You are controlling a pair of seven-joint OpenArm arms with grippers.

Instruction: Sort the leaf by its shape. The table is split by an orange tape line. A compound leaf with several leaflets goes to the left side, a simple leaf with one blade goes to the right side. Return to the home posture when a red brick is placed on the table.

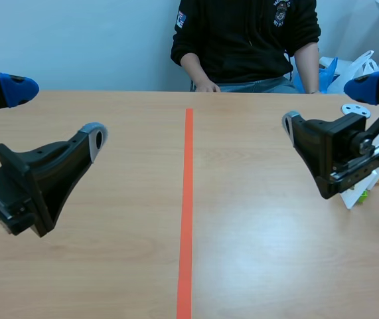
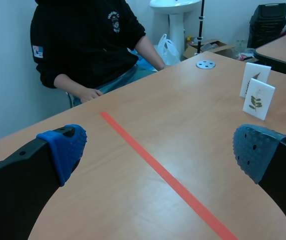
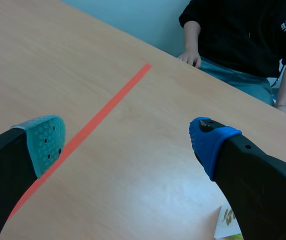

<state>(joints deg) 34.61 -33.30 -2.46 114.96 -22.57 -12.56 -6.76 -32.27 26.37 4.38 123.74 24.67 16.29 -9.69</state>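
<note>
Both grippers hover open above the table with nothing between their fingers. My left gripper [image 1: 56, 113] [image 2: 159, 152] hangs over the left half and my right gripper [image 1: 328, 105] [image 3: 127, 145] over the right half. The orange tape line [image 1: 187, 212] [image 2: 163, 172] [image 3: 92, 125] runs down the middle between them. Small white cards with pressed leaves [image 2: 258, 99] stand upright near the table's right edge. One card [image 2: 254, 77] stands just behind another, and a card corner [image 3: 228, 222] shows under my right gripper. In the scene view the cards [image 1: 365, 191] are mostly hidden behind the right arm.
A person in a black top sits across the table with one hand [image 1: 206, 86] [image 2: 88, 93] [image 3: 190, 57] resting at the far edge. A small round white disc [image 1: 355, 109] [image 2: 205, 64] lies at the far right of the table.
</note>
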